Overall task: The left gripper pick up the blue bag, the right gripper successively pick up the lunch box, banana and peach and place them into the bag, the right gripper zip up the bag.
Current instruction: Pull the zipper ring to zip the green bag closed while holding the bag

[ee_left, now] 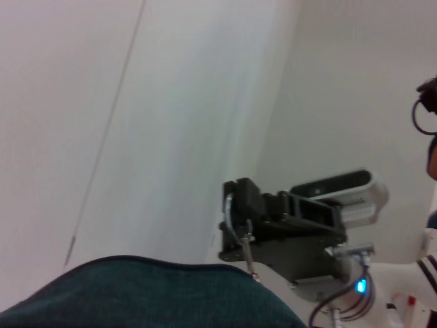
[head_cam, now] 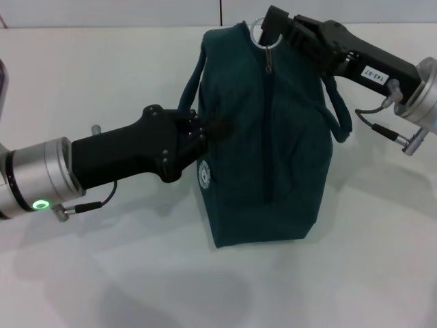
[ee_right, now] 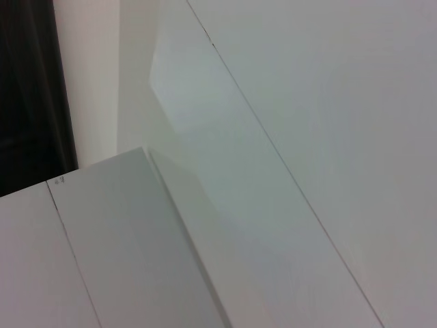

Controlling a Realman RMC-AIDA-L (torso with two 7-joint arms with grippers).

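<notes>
The white table (head_cam: pixel 102 273) is occupied by the large dark teal-blue fabric bag (head_cam: pixel 273 143), whose long axis and closed zip run away from the robot. Its side fabric, above a small white round logo (head_cam: pixel 204 173), is clamped by the left gripper (head_cam: pixel 208 133). The silver ring zip pull (head_cam: pixel 261 35) at the far end is pinched by the right gripper (head_cam: pixel 272 31), labelled "143-07".

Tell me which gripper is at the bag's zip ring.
The right gripper, at the ring zip pull atop the blue bag; the left gripper grips its side.
</notes>
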